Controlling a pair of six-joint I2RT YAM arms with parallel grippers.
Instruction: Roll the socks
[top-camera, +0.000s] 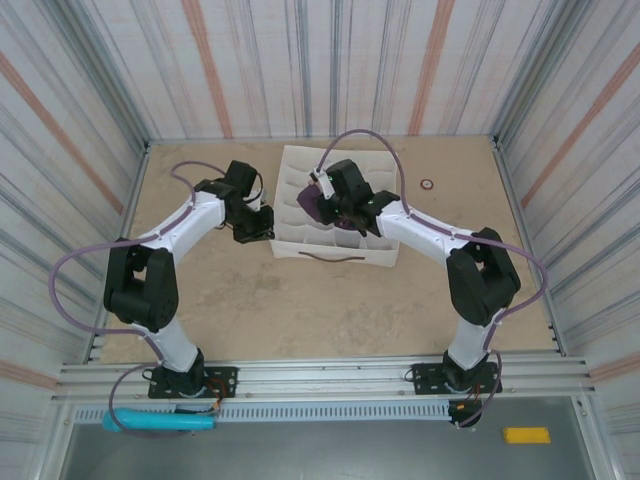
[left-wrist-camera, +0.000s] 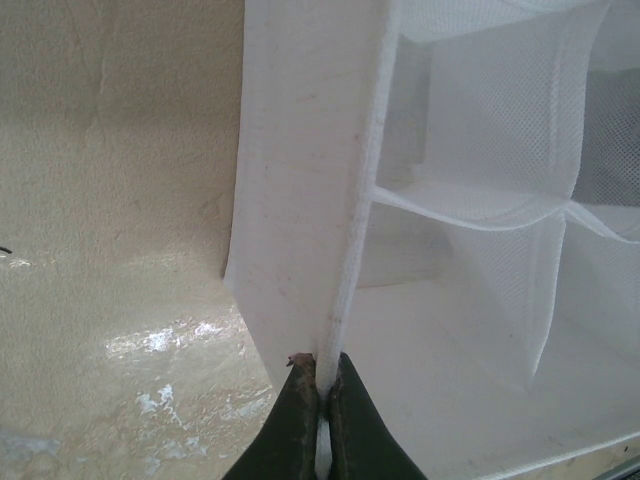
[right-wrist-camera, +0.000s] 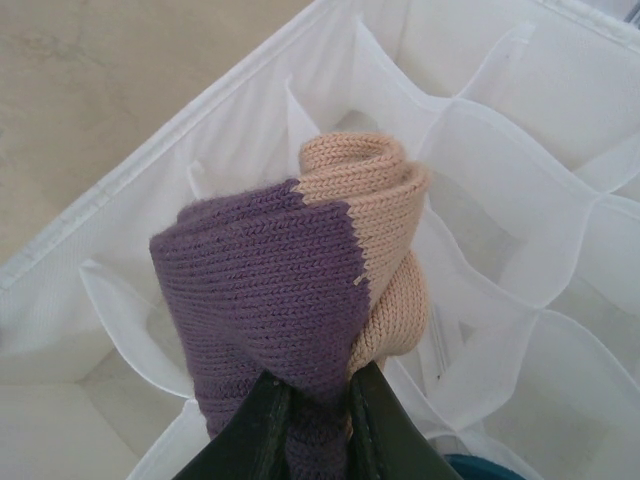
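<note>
Purple rolled socks (right-wrist-camera: 285, 270) gripped by our right claw (right-wrist-camera: 312, 388) may snag a divider (right-wrist-camera: 455, 125) and unfurl if our left claw (left-wrist-camera: 322, 388), clamping the organizer rim (left-wrist-camera: 352, 230), slips.

no readable text, labels, numbers or signs

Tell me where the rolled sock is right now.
In the right wrist view, the rolled sock is clamped in the right pincer, over the cells of the white organizer.
</note>
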